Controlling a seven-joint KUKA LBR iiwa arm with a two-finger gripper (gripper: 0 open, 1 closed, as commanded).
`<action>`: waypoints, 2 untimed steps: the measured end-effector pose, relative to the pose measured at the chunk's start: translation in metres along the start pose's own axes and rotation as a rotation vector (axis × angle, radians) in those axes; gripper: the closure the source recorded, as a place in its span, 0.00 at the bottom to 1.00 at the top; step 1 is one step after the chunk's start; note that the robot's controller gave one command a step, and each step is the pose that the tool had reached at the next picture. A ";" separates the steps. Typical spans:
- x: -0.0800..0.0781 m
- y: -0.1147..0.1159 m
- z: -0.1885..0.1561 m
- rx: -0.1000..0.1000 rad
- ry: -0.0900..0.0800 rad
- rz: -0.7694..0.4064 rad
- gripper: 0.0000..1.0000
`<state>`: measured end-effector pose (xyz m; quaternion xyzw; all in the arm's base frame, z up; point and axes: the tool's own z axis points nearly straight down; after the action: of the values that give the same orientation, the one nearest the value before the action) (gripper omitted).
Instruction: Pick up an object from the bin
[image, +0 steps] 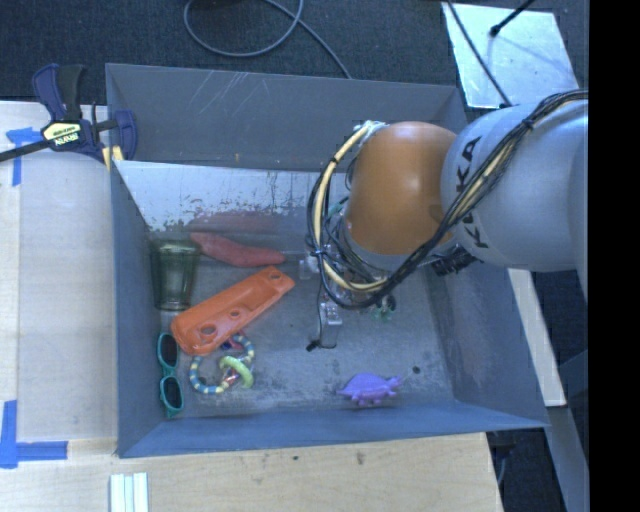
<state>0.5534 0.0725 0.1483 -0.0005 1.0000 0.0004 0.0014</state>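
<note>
- Teal sunglasses (167, 376): at the bin's left wall, near corner, lying lengthwise along the wall.
- Green see-through cup (174, 274): left side, further back than the sunglasses, close to the left wall.
- Ring of coloured beads (224, 369): just right of the sunglasses, its top edge tucked under the wide end of the orange piece.
- Orange flat piece (236, 306): long, with holes, lying on a slant from lower left to upper right. Its narrow end points toward the gripper.
- Dark red long thing (236, 250): behind the orange piece, at the foot of the back wall.
- Gripper (328, 318): low in the middle of the grey bin (290, 120), over bare floor, near the orange piece's narrow end but apart from it. Can't tell whether it is apart or together. The orange piece is the nearest thing to it.
- Purple toy figure (370, 388): near the front wall, to the right of the gripper and nearer the front, well clear of it.
- Orange wrist cover (396, 190) and the arm's cables: above the gripper, reaching in from the right.
</note>
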 end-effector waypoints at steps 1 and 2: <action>-0.026 0.027 0.030 0.001 -0.008 -0.054 0.00; -0.070 0.066 0.078 -0.001 -0.003 -0.339 1.00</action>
<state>0.6232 0.1381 0.0708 -0.1690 0.9856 0.0007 0.0028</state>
